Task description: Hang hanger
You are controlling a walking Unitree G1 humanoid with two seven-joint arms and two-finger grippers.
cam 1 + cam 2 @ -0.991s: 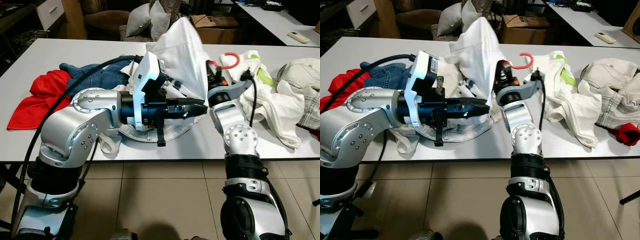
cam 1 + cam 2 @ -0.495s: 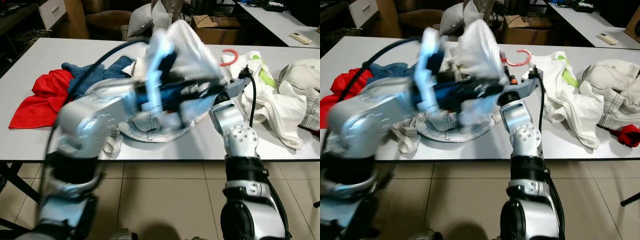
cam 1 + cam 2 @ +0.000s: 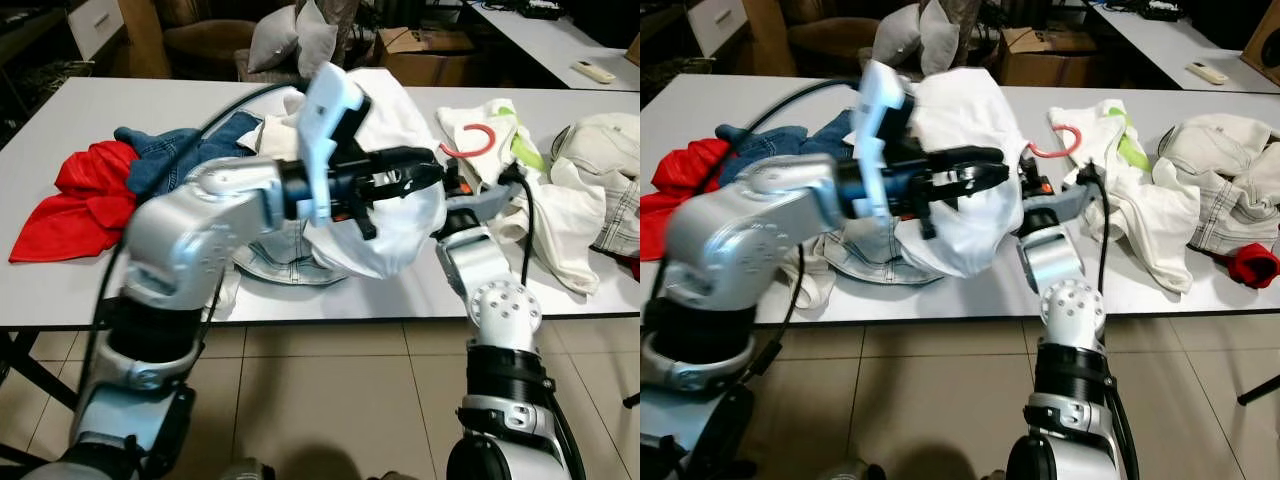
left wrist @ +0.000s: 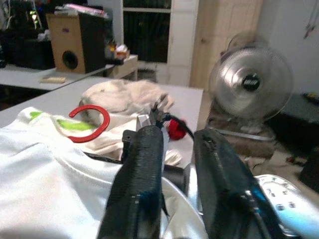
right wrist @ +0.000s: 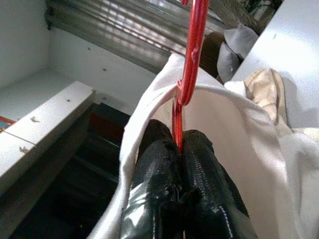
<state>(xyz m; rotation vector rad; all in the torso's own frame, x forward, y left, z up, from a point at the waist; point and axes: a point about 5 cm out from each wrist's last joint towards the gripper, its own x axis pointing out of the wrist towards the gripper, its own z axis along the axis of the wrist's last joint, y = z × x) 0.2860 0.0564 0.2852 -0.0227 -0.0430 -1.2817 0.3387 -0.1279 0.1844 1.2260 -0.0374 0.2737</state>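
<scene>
Left eye view — left gripper point(image 3: 425, 180) fingers nearly together over white shirt point(image 3: 385, 235), red hanger point(image 3: 470, 140) hook at its 2 o'clock, right wrist view — right gripper point(image 5: 179, 164) clamped on hanger's neck inside shirt collar.

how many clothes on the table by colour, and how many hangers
red cloth: 2
blue jeans: 1
white shirt on the hanger: 1
white and green garment: 1
cream garment: 1
red hanger: 1
light denim piece: 1
total: at least 8, counting only what can be told apart
</scene>
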